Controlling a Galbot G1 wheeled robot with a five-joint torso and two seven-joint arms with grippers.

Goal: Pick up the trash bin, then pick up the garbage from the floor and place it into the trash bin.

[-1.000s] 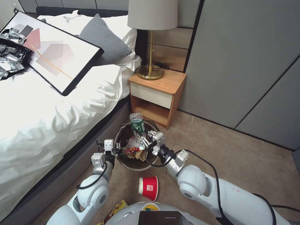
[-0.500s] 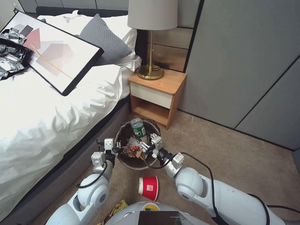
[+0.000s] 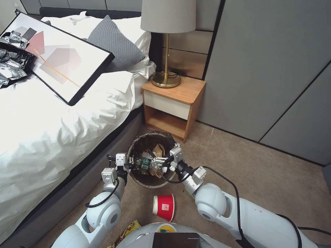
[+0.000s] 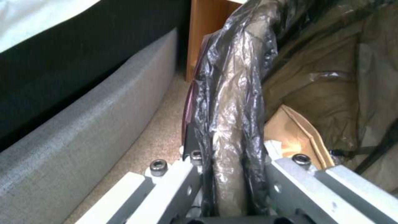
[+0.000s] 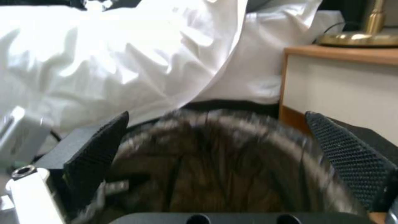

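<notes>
I'm holding the trash bin point(image 3: 150, 160) by its bed-side rim with my left gripper point(image 3: 124, 164) clamped on it, while my right gripper point(image 3: 159, 162), jaws apart and empty, is hovering over the bin mouth, nearer arm to the red cup point(image 3: 164, 207) lying on its side just in front of the bin.

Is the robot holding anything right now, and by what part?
Yes. Its left hand grips the trash bin by its bag-covered rim. The right hand is open above the bin, holding nothing.

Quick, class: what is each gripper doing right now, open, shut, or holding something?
Left gripper: shut on the trash bin rim.
Right gripper: open above the bin, holding nothing.
</notes>
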